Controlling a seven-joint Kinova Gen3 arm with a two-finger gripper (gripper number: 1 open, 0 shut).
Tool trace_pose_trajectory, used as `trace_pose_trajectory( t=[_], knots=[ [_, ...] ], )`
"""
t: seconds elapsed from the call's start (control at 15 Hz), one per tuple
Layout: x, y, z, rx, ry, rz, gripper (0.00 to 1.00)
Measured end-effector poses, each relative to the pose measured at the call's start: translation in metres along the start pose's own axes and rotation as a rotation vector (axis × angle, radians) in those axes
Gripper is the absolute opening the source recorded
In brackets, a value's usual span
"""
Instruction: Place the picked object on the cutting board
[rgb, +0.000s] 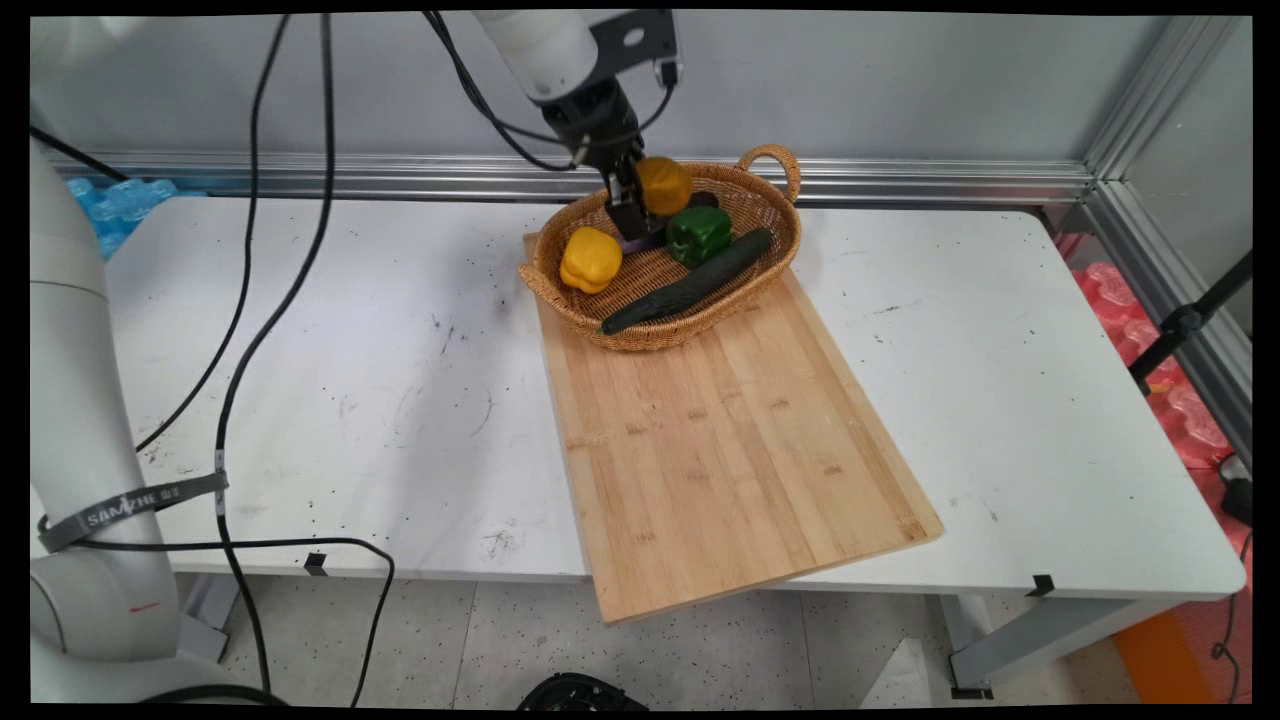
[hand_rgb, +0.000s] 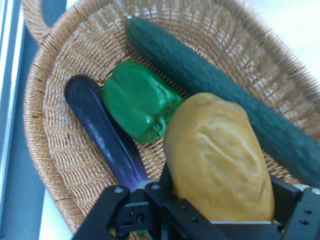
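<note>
The hand (rgb: 640, 205) is clamped on a dull yellow-brown potato (hand_rgb: 217, 160) and holds it clear of the woven basket (rgb: 770, 215), above the basket's far side. In the hand view the potato sits between the two fingers, low in the frame, with black linkage on both sides of it; in the main view (rgb: 664, 185) it shows at the hand's right.

Handling, as a judgement: the potato looks lumpy and rounded, with shallow creases and a slight sheen. Probably light and hollow; skin likely slick, so a grip across the broad middle, pads on its broad sides, should hold better than one near the tapered end. Whether it is firm or yielding cannot be told from these views.

Around it, all placed by the basket:
- green pepper (hand_rgb: 140, 100), inside, on the floor just below the held potato
- dark purple eggplant (hand_rgb: 102, 132), inside, beside the green pepper toward the far rim
- cucumber (rgb: 690, 283), inside, lying long along the near side, touching or nearly touching the green pepper
- yellow pepper (rgb: 590, 259), inside, at the left end
- wooden board (rgb: 740, 450), under the basket, running toward the near edge of the bench (rgb: 350, 400)
</note>
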Motion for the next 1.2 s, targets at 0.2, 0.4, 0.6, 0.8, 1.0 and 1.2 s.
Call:
trace_pose_trajectory(
  t=[0.2,0.4,0.6,0.8,1.0,1.2],
  knots=[
    [0.012,0.020,-0.024,-0.003,0.021,-0.049,0.00],
    [0.023,0.046,-0.038,-0.023,0.036,-0.102,0.00],
    [0.035,0.074,-0.040,-0.047,0.049,-0.149,0.00],
    [0.048,0.101,-0.032,-0.068,0.055,-0.189,0.00],
    [0.060,0.125,-0.014,-0.085,0.055,-0.215,0.00],
    [0.069,0.140,0.006,-0.094,0.055,-0.226,0.00]
  ],
)
